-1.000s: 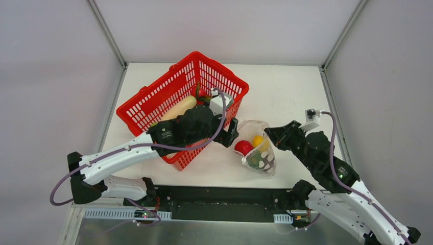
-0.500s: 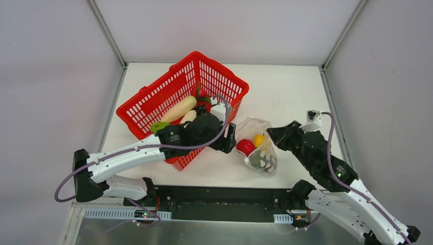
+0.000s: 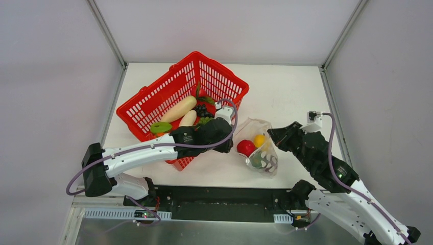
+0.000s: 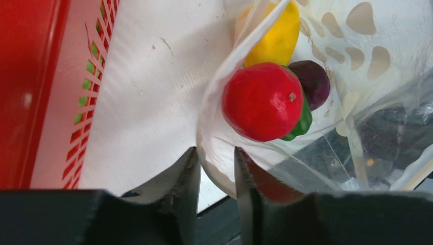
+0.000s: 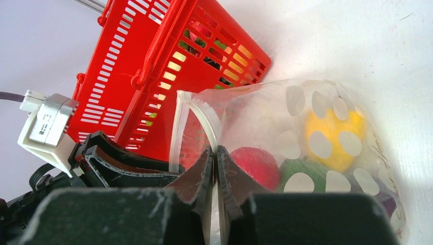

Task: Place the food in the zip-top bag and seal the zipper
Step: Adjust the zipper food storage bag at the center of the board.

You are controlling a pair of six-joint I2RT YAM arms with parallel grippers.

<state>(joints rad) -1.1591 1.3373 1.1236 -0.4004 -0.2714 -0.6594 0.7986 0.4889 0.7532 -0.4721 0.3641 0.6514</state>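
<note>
1. From above: zip-top bag point(image 3: 261, 148) slumped on the white table point(image 3: 291, 87), just right of the red basket point(image 3: 153, 104), between the two arms. Inside it, a red fruit point(image 3: 245, 147) and a yellow fruit point(image 3: 259, 140) plain to see; the rest a blur of green and dark.
2. Only through the left wrist camera: a purple piece point(image 4: 314, 81) and a green piece point(image 4: 302, 122) tucked behind the red fruit, all within the dotted film.
3. Same view: left gripper point(image 4: 216, 171) narrowly parted, a fold of the bag's lip lying in the gap, not visibly clamped.
4. Only through the right wrist camera: right gripper point(image 5: 215, 168) pressed together on the zipper point(image 5: 196, 115), the whitish strip curving up from the fingertips along the bag's open mouth.
5. Only from above: two white radishes point(image 3: 179, 108) and a flat green disc point(image 3: 161, 126) in the basket, with dark and red items beside them, too small to name.
</note>
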